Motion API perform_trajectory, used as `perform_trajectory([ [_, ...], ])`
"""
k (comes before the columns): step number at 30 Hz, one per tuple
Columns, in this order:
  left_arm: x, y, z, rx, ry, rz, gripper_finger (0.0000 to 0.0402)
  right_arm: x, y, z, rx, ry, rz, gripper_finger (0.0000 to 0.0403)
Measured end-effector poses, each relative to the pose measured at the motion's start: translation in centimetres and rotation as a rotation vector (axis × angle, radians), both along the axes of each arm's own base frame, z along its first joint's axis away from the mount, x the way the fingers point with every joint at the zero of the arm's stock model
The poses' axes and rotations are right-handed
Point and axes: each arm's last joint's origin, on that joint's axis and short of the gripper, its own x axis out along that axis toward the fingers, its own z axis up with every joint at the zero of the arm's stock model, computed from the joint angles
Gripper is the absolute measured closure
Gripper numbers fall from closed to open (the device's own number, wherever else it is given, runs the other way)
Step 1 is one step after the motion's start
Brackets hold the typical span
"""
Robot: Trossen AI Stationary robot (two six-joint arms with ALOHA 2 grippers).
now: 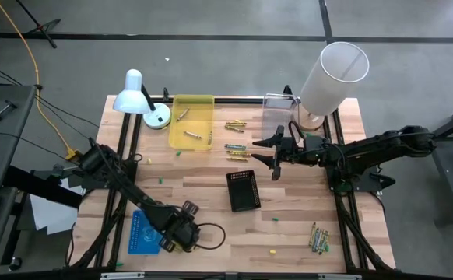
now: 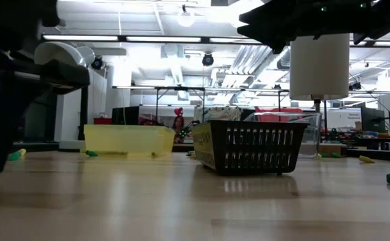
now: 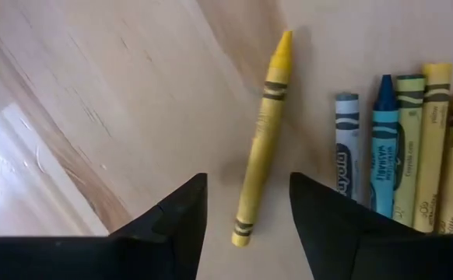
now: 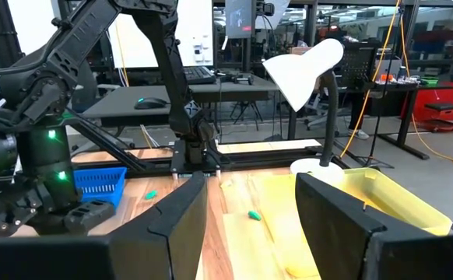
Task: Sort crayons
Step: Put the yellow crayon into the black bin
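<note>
A yellow crayon lies flat on the wooden table, alone. Beside it lies a row of several crayons, greyish, blue, green and yellow. My left gripper points down over the yellow crayon's blunt end, open, with one finger on each side of it and clear of it. In the high view this gripper stands near the table's front edge, next to a blue basket. My right gripper hangs level above mid-table, open and empty. More crayons lie loose near the yellow tray.
A black basket stands mid-table, a clear box and a white cylinder at the back right, a white lamp at the back left. Another bunch of crayons lies front right.
</note>
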Motion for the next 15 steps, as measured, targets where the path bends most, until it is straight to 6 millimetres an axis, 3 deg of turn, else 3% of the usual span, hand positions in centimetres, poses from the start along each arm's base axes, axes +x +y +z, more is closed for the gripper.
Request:
perform_trajectory([
  [6, 0.9, 1.0, 0.0, -0.018, 0.006, -0.012, 0.0273, 0.0, 0.0, 0.0, 0.000, 0.000, 0.000, 0.0212],
  [15, 2.6, 3.3, 0.0, -0.051, 0.010, -0.007, 0.0380, 0.0, 0.0, 0.0, 0.000, 0.000, 0.000, 0.0212],
])
